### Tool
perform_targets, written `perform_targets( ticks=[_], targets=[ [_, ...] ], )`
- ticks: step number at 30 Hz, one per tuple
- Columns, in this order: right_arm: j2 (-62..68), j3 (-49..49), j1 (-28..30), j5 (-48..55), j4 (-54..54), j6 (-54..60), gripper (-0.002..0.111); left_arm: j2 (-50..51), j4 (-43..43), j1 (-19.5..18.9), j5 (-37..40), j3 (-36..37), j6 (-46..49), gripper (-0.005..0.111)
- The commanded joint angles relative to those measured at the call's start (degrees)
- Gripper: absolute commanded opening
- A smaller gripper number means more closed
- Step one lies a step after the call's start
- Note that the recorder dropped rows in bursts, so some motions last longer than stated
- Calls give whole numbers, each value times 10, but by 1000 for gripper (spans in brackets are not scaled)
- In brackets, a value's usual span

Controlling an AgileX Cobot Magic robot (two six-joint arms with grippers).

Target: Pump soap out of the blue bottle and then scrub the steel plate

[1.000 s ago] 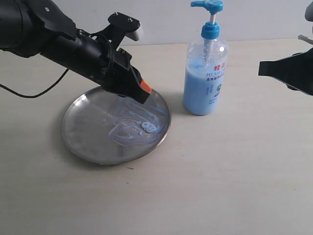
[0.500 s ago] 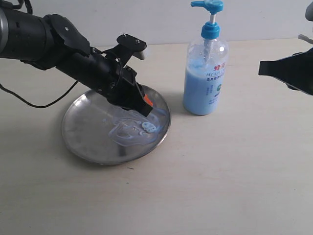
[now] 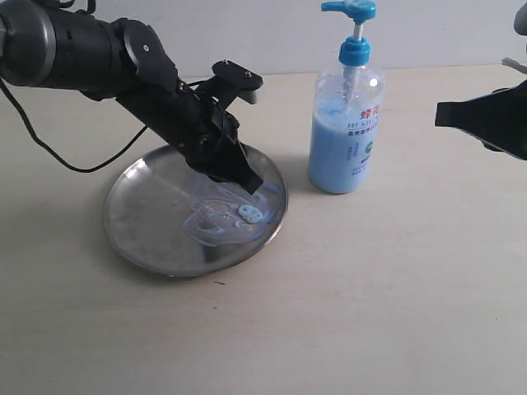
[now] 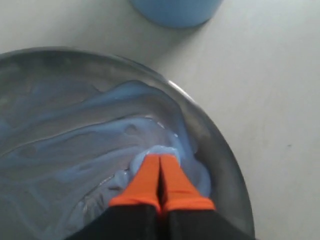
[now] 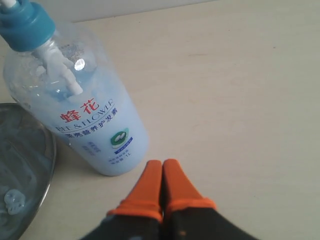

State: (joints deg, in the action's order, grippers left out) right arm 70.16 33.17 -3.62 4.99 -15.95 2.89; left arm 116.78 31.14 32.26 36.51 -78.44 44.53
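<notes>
My left arm (image 3: 82,41) enters the exterior view from the upper left and slopes down steeply over the steel plate (image 3: 140,226), with the wrist bent so that the left gripper (image 3: 254,183) points down and to the right. Its two orange fingers (image 4: 147,180) are pressed together with no gap and nothing between them. Their tips are held above the soap (image 3: 221,218) on the right part of the plate, near the rim on the side of the blue bottle (image 3: 346,132). The soap lies as pale blue streaks over the middle and right of the plate, with one thicker blob just in front of the tips, while the left part of the plate is bare metal. The plate lies flat on the pale table (image 3: 370,304), to the left of the bottle. The bottle stands upright just beside the plate rim but not touching it, and its pump spout (image 3: 338,6) is turned to the left. My right arm (image 3: 494,123) is at the right edge of the view, well apart from the bottle. The right gripper (image 5: 162,164) is also shut tight and holds nothing, raised above the table and turned towards the bottle. A black cable (image 3: 49,152) curves over the table at the left of the plate. Bare table surface lies between the bottle and the right arm and along the whole near side
</notes>
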Motion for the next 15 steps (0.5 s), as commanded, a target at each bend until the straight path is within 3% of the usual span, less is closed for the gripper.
perform_targets(
  ticks=[1,15],
  targets=[
    [0,-2,2,-10,-1,0,0,0,-52,18,9,-21,-32,0],
    [0,-2,2,-9,-8,-2,0,62,-98,31,69,-94,-91,0]
  ],
)
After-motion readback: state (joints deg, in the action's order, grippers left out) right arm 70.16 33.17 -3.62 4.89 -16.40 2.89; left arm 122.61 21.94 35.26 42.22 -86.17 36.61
